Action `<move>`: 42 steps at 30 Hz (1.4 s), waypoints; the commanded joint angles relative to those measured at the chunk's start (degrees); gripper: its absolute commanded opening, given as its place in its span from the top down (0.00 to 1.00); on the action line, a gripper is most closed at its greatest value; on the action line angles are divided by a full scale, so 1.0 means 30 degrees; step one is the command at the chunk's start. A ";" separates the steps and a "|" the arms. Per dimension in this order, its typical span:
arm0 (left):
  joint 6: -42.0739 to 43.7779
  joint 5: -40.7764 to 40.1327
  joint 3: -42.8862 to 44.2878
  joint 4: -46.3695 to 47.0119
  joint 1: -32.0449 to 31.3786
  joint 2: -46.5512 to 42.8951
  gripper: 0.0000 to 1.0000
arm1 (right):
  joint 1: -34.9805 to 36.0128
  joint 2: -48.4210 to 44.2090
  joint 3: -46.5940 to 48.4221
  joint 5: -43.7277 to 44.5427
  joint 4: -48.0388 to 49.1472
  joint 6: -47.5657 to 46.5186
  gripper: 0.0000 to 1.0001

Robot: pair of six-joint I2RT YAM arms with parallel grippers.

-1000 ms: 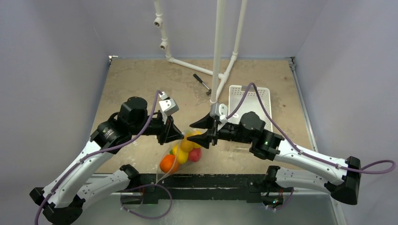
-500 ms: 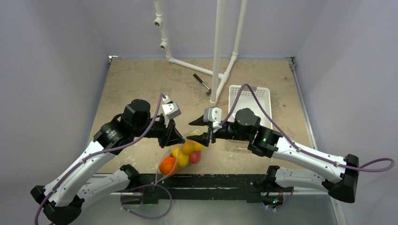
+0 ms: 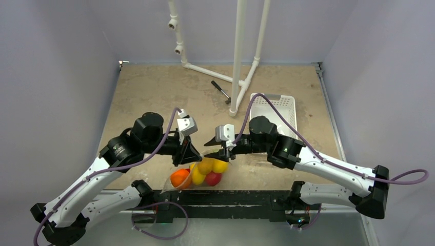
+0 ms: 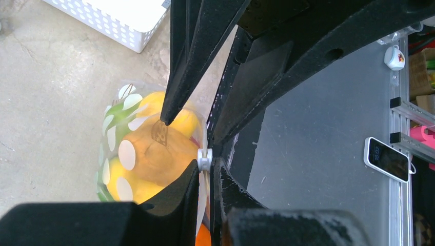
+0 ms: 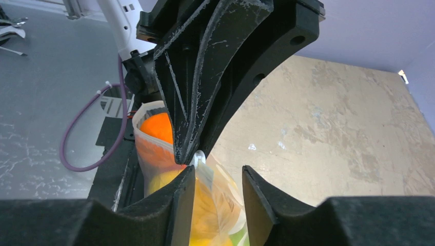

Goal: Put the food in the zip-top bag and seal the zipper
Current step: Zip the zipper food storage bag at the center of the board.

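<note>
The zip-top bag (image 3: 197,173) hangs low over the table's near edge, holding the food: an orange (image 3: 179,177), yellow fruits (image 3: 206,165) and a red apple (image 3: 213,178). My left gripper (image 3: 193,154) is shut on the bag's top strip. In the left wrist view the zipper's white slider (image 4: 204,160) sits just beyond my fingertips (image 4: 191,179). My right gripper (image 3: 224,153) faces it from the right. In the right wrist view it (image 5: 218,171) stands open astride the bag's top (image 5: 220,200), whose strip lies against one finger (image 5: 180,205).
A white tray (image 3: 279,108) stands behind the right arm. A white pipe frame (image 3: 237,56) rises from the table's back, with a small black tool (image 3: 221,90) lying beside its foot. The black base rail (image 3: 231,197) runs just below the bag.
Both grippers and the bag have come down and toward the near edge. The right gripper stayed close to the left one, and its jaws narrowed. The left grip is unchanged.
</note>
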 commanded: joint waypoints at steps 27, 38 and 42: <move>0.0318 -0.0614 0.0133 0.0376 -0.0370 -0.0554 1.00 | -0.0015 0.0606 0.0516 -0.0914 0.1072 -0.0298 1.00; -0.0993 -0.2626 0.0023 -0.0113 -0.0337 -0.0901 0.95 | -0.0008 -0.0963 -0.0538 0.4431 0.3470 0.2245 1.00; -0.1617 -0.3484 0.0051 -0.0509 -0.0347 -0.0840 0.90 | -0.0006 -0.1071 -0.0924 0.6257 0.3927 0.3266 1.00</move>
